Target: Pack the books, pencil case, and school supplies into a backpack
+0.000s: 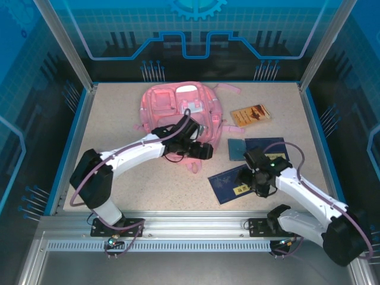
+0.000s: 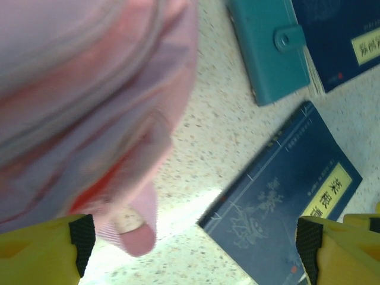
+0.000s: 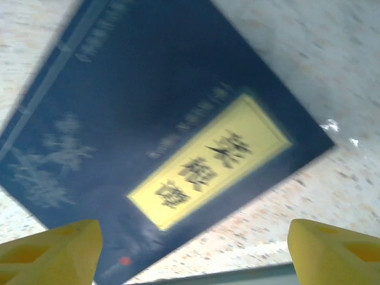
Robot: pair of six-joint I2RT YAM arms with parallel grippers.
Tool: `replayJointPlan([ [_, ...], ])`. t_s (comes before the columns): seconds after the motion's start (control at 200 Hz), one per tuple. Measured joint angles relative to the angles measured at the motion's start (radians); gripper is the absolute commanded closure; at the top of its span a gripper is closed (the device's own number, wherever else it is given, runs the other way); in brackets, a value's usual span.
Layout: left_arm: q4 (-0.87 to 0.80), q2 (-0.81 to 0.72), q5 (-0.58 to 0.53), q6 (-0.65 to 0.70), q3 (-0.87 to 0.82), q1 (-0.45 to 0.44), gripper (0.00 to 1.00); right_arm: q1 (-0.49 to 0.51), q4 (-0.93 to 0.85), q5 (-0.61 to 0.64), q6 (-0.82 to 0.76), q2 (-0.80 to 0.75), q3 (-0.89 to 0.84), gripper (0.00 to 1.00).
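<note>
Target is looking like the near navy book (image 1: 227,185), lying flat on the surface (image 1: 160,190) right of centre, with the right tool (image 1: 254,177) hovering directly over its far-right end. In the right wrist view the tool's fingers are standing wide with nothing between them, and the book is spreading out beneath, its yellow label strip (image 3: 208,160) running lengthwise along the cover.

Long axis is running aslant to the surface's near edge, from near-left up to far-right. So I'm judging the right tool is needing to turn its fingers across a short edge or a corner. Book is looking thin and flat, so getting under an edge is probably being the hard part.

Left tool (image 1: 208,151) is also gaping wide and holding nothing, hanging at the near-right hem of the backpack (image 1: 178,110). From its wrist a pink strap tab (image 2: 139,228) is dangling low at the backpack's edge, and the same book is lying off to the right.

Right arm is sitting nearer the book, left arm nearer the backpack, which is lying up and left of the book.

Room:
- Bare surface is opening on the book's near and left sides.
- Far side is crowding up with the teal flat piece (image 1: 237,148) and the second navy book (image 1: 267,145), both close by.
- Tan-orange book (image 1: 250,114) is sitting apart, further back.

Cannot tell whether the backpack's main opening is unzipped.
</note>
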Motion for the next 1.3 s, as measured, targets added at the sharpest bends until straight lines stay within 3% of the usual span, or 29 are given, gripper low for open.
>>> replayJointPlan([
  [0.25, 0.000, 0.164, 0.017, 0.003, 0.106, -0.095, 0.26, -0.106, 0.017, -0.076, 0.014, -0.041, -0.100, 0.27],
  [0.4, -0.011, 0.260, 0.021, 0.008, 0.159, -0.116, 0.32, -0.137, 0.089, -0.117, -0.011, 0.031, -0.107, 0.36],
  [0.61, -0.055, 0.362, 0.023, 0.035, 0.243, -0.121, 0.34, -0.161, 0.198, -0.157, -0.039, 0.132, -0.108, 0.47],
  [0.955, -0.089, 0.428, 0.021, 0.063, 0.264, -0.121, 0.44, -0.203, 0.227, -0.211, -0.191, 0.342, 0.010, 0.58],
  [1.171, -0.113, 0.437, 0.014, 0.055, 0.277, -0.117, 0.56, -0.233, 0.334, -0.230, -0.301, 0.428, 0.130, 0.58],
  [1.301, -0.117, 0.439, 0.008, 0.051, 0.278, -0.115, 0.59, -0.238, 0.330, -0.229, -0.319, 0.425, 0.139, 0.50],
])
